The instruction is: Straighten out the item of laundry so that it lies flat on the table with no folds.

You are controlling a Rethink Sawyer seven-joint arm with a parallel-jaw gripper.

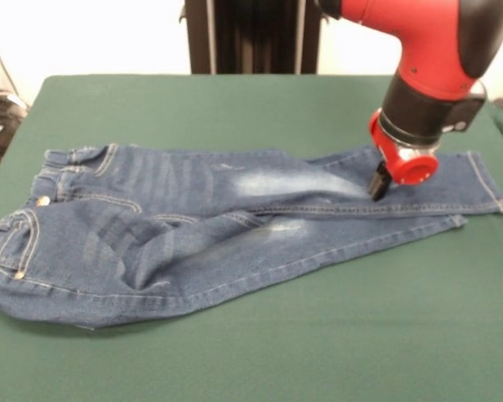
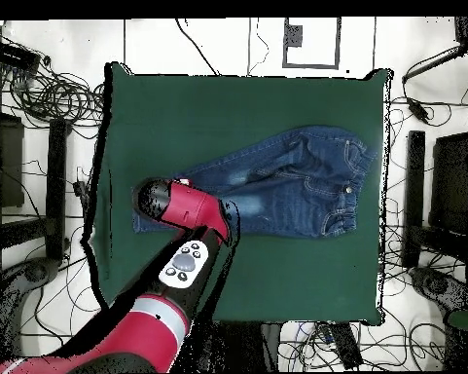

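Note:
The item of laundry, a small pair of blue jeans (image 1: 193, 230), lies across the green table (image 1: 260, 343) with its waist at the left and both legs running right. The near leg is creased and twisted around the thigh; the far leg lies smoother, with a faded whitish patch. My gripper (image 1: 377, 182) comes down on the far leg by the lower end of the faded patch, its black tip at the denim. In the overhead view the jeans (image 2: 286, 185) spread across most of the table's width, and the red wrist covers my gripper (image 2: 158, 200) above the lower leg.
Bare green cloth surrounds the jeans on all sides, widest along the front edge (image 1: 260, 377). Cables (image 2: 53, 93) and dark stands (image 2: 413, 195) crowd the floor around the table. The red arm (image 2: 150, 321) crosses the table's lower left edge.

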